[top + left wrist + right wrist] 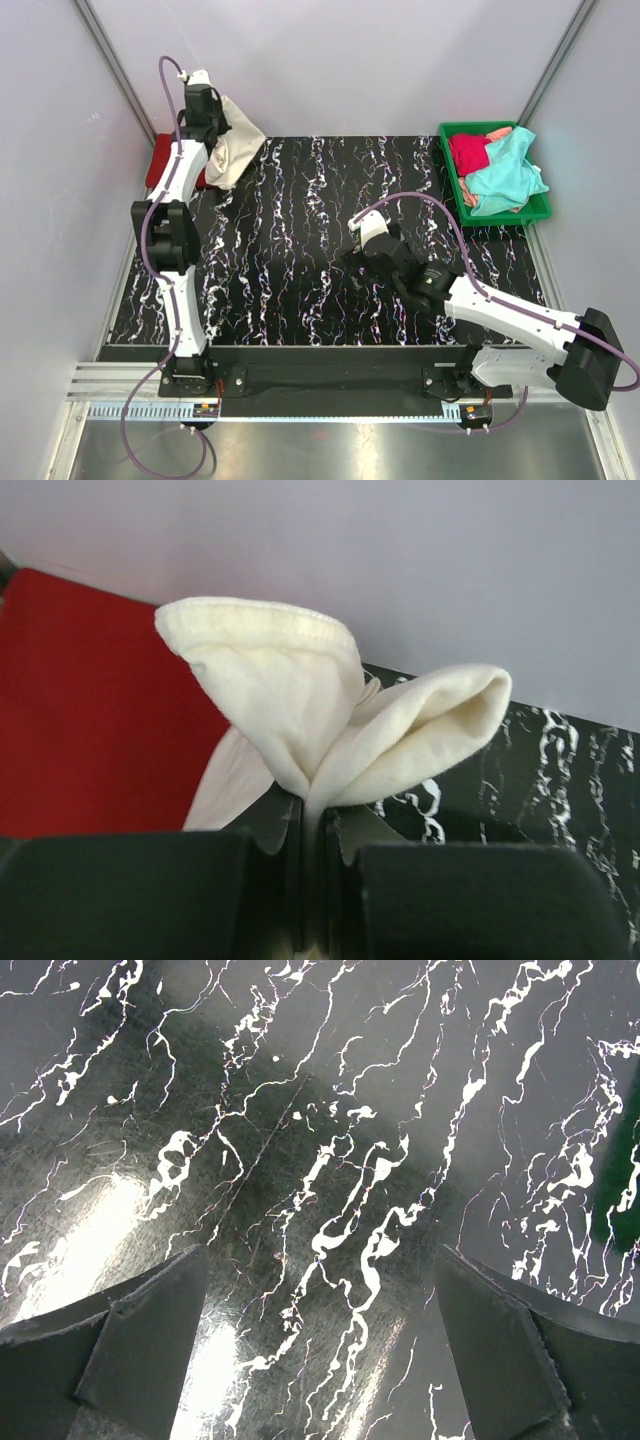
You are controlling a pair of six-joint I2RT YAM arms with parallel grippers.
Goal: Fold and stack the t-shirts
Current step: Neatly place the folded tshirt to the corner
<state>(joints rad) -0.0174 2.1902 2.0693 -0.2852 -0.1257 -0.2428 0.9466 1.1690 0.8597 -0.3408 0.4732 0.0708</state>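
My left gripper (222, 125) is at the table's back left corner, shut on the cream-white t-shirt (238, 148), which hangs from it in a folded bunch. In the left wrist view the cream cloth (300, 705) bulges out above the closed jaws of my left gripper (318, 805). A red t-shirt (160, 160) lies flat beneath and left of it, seen also in the left wrist view (90, 710). A teal t-shirt (505, 175) and a crimson one (467, 152) lie in the green tray (542, 207). My right gripper (362, 262) is open and empty over the table's middle (320, 1290).
The table has a black marbled top (290, 250). Grey walls close in the back and both sides. The green tray sits at the back right corner, with an orange-pink cloth (497, 134) in it too.
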